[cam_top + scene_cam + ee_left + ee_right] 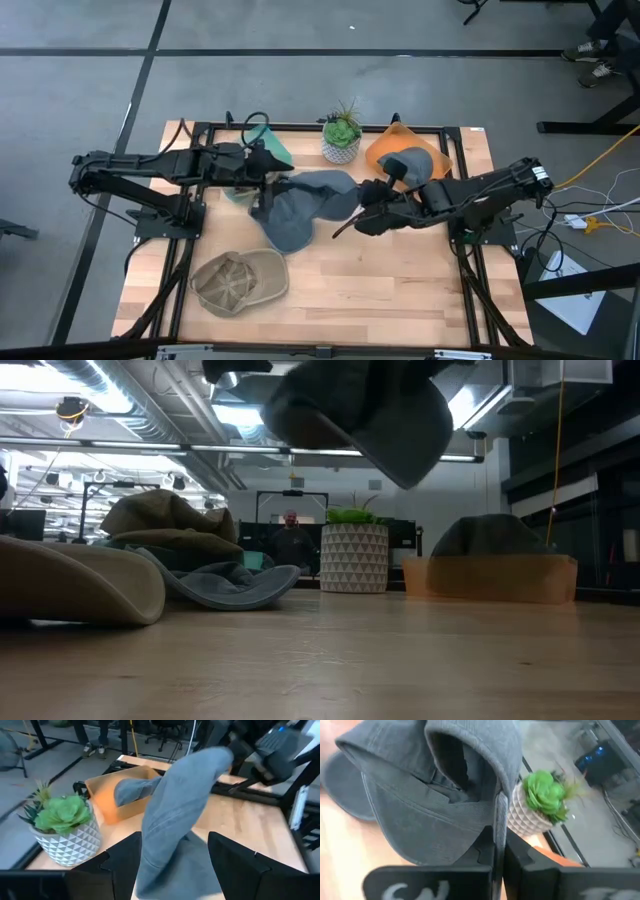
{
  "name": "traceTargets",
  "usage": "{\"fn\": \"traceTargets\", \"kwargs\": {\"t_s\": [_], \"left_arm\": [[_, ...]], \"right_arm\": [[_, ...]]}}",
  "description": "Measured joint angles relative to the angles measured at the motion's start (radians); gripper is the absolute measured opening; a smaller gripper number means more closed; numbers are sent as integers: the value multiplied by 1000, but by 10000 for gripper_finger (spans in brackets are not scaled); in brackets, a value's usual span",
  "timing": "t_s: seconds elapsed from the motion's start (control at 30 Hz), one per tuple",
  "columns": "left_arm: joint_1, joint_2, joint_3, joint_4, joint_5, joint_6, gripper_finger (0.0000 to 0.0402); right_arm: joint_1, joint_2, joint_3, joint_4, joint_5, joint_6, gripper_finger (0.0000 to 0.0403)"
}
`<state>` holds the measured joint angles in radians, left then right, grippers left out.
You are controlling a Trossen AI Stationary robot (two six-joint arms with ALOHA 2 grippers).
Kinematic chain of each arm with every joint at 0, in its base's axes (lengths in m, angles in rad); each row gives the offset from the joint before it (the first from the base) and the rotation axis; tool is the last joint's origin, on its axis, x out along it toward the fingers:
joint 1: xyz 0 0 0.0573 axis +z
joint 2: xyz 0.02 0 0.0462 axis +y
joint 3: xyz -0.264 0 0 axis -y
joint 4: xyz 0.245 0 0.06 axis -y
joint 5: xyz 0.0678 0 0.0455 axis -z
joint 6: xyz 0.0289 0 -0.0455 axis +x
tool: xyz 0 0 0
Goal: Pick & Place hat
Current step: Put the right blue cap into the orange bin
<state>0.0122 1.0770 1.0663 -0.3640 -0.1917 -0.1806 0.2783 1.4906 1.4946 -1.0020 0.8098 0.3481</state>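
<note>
A grey hat [325, 188] hangs in the air over the middle of the table and shows at the top of the low view [360, 415]. My right gripper [500, 845], coming from the table's right [358, 197], is shut on it. My left gripper [175, 865] is open, reaching in from the left [268, 182]. Its two fingers stand on either side of the hat's hanging part [172, 820]. My right gripper pinches a folded edge of the grey hat [498, 822] between its two fingers, coming from the table's right and slanting down. The hat droops past the fingertips with its opening toward the wrist camera, lifted clear of the table. Whether my left gripper touches the hat, I cannot tell.
A blue-grey hat [285, 230] lies flat on the table under the held one. A khaki hat [240, 280] lies upturned at the near left. A potted plant [342, 140] and an orange box [385, 148] holding another grey hat stand at the far side.
</note>
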Motion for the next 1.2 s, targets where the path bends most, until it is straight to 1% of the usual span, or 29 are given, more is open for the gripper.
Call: {"fn": "traceTargets", "kwargs": {"t_s": [0.1, 0.27, 0.4, 0.57, 0.63, 0.7, 0.8, 0.9, 0.93, 1.07, 1.2], "left_arm": [[4, 33, 9, -6, -1, 45, 224], [4, 85, 12, -4, 0, 46, 224], [4, 103, 13, 7, -44, 78, 224], [4, 105, 13, 51, -104, 134, 216], [4, 100, 13, 67, -144, 144, 197], [4, 99, 13, 93, -181, 162, 166], [4, 97, 13, 119, -201, 200, 104], [4, 95, 13, 132, -212, 225, 33], [4, 96, 13, 131, -219, 228, 18], [4, 95, 13, 128, -267, 252, 6], [4, 95, 13, 123, -311, 273, 5]], "right_arm": [[-8, 0, 5, 41, -14, -74, 12], [-22, 0, 7, 113, -25, -109, 15], [-22, 0, 7, 152, -70, -144, 14], [-21, 0, 7, 172, -77, -147, 15], [-21, -1, 7, 181, -77, -147, 15], [-22, -1, 7, 182, -76, -147, 15], [-21, -1, 7, 182, -76, -147, 16], [-21, -1, 7, 183, -51, -144, 17], [-22, -1, 7, 184, -43, -142, 19], [-39, -2, 7, 184, -43, -98, 39], [-66, -2, 10, 179, -64, -92, 81]]}}
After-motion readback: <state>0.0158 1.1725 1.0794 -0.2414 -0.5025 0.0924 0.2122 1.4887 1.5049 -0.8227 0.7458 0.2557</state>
